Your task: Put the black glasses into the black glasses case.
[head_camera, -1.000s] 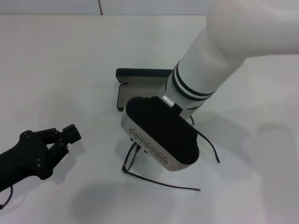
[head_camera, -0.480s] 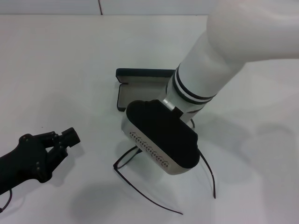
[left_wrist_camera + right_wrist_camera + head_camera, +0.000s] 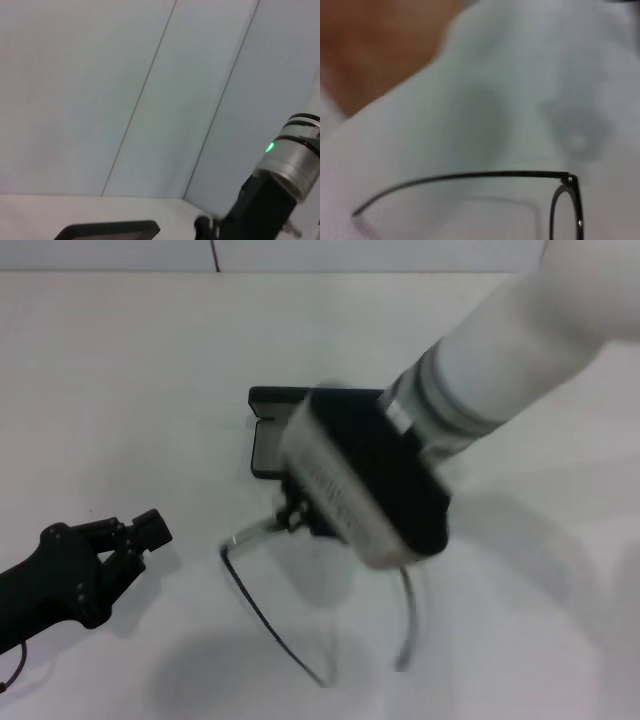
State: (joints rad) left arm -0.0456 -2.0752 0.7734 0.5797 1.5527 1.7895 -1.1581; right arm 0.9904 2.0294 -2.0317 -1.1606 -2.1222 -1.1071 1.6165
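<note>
The black glasses (image 3: pixel 243 593) hang in the air below my right gripper (image 3: pixel 296 512), which is shut on their front frame. Both temple arms are unfolded and point toward the near table edge. The right wrist view shows one temple arm (image 3: pixel 470 176) and a lens rim up close. The black glasses case (image 3: pixel 268 445) lies open on the white table just behind the gripper, its right part hidden by my right wrist. Its edge also shows in the left wrist view (image 3: pixel 107 231). My left gripper (image 3: pixel 140 535) hangs in the air at the near left, away from both.
The white table (image 3: pixel 120 390) stretches all around the case. My bulky right forearm (image 3: pixel 520 350) crosses the upper right of the head view. A wall (image 3: pixel 125 90) stands behind the table.
My right gripper has swung up and toward the case, lifting the glasses off the table and turning them. The left arm has stayed in place.
</note>
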